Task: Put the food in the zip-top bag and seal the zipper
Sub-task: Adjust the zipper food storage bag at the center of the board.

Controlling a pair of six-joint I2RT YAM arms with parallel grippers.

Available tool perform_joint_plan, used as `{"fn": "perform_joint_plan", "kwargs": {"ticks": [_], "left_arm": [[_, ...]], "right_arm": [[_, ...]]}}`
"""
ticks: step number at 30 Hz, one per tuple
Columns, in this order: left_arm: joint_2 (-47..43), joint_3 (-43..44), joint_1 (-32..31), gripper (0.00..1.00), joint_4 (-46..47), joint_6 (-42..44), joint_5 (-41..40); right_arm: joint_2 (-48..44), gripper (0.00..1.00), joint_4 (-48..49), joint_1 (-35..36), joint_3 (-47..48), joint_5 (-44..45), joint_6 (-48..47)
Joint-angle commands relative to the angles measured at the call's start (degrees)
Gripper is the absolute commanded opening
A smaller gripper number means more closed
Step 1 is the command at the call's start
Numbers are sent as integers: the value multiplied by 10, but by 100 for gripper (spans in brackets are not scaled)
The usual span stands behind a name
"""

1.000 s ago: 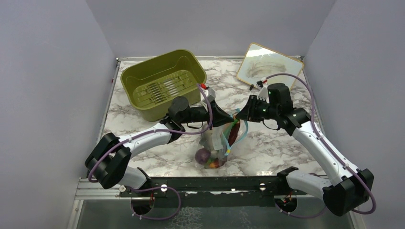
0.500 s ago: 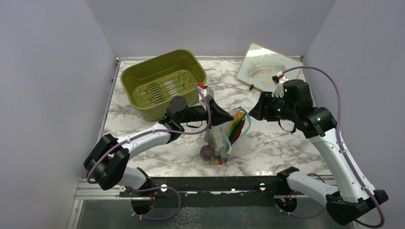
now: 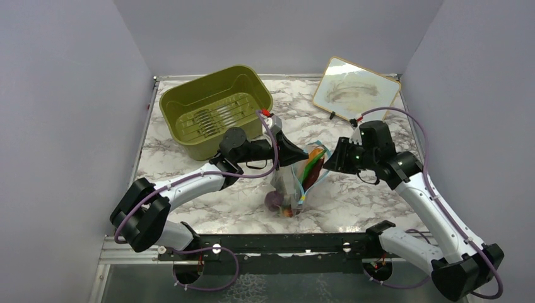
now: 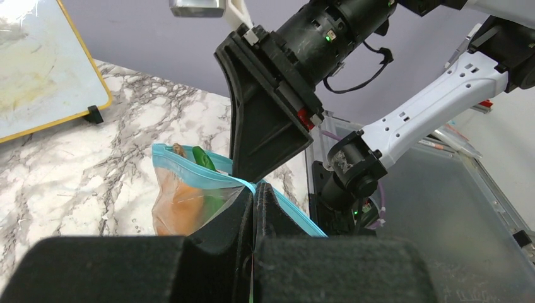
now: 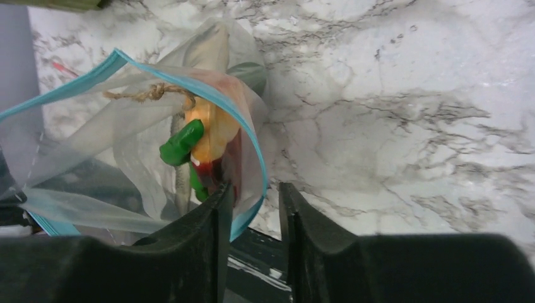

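The clear zip-top bag (image 3: pixel 291 183) hangs upright at the table's centre with its mouth open. Its light blue zipper (image 3: pixel 320 168) curves along the mouth. Inside are the purple onion (image 3: pixel 273 201) at the bottom and the long orange and dark red piece (image 3: pixel 311 170) with a green vegetable. My left gripper (image 3: pixel 303 155) is shut on the zipper (image 4: pixel 189 167) at the left side of the mouth. My right gripper (image 3: pixel 326 165) is open at the right side of the mouth. In the right wrist view the zipper (image 5: pixel 252 142) bends into the gap of my right gripper (image 5: pixel 252 196), beside the orange piece (image 5: pixel 212 134).
An olive-green tub (image 3: pixel 214 108) stands at the back left, close behind my left arm. A small whiteboard (image 3: pixel 355 88) lies at the back right. A black rail (image 3: pixel 284 243) runs along the near table edge.
My right gripper drew back to the right from the bag mouth, then came down and left to the mouth's right edge again. My left gripper kept its hold on the bag.
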Motion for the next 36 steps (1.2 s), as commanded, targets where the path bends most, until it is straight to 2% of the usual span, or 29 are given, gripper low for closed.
{"fn": "perform_joint_plan", "kwargs": {"ticks": [1, 2, 3, 6, 8, 10, 14, 18, 23, 29, 33, 36], "left_arm": [[-26, 18, 0, 0, 36, 7, -14], [-27, 17, 0, 0, 35, 5, -26], [-29, 20, -1, 0, 26, 3, -44], [-42, 44, 0, 0, -53, 17, -96], [-56, 45, -1, 0, -81, 29, -139], [-65, 46, 0, 0, -115, 49, -175], [-69, 68, -1, 0, -192, 92, -220], [-75, 82, -1, 0, -200, 68, -219], [-64, 116, -1, 0, -200, 6, -187], [-78, 94, -1, 29, -202, 6, -203], [-97, 91, -1, 43, -219, 17, -227], [-108, 109, -1, 51, -280, 41, -277]], "right_arm": [[4, 22, 81, 0, -18, -40, 35], [7, 7, 83, 0, -13, -43, 34], [9, 2, 78, 0, 6, -48, 33], [4, 1, 51, 0, 101, -67, 33], [-12, 1, 70, 0, 105, -46, 38], [-5, 1, 46, 0, 124, -30, 29], [-20, 1, 59, 0, 121, 13, 35], [-11, 1, 68, 0, 117, -3, 31], [0, 1, 51, 0, 99, 61, 28], [-2, 1, 48, 0, 111, 84, 1], [2, 1, 39, 0, 119, 67, -25], [1, 1, 29, 0, 131, 56, -33]]}}
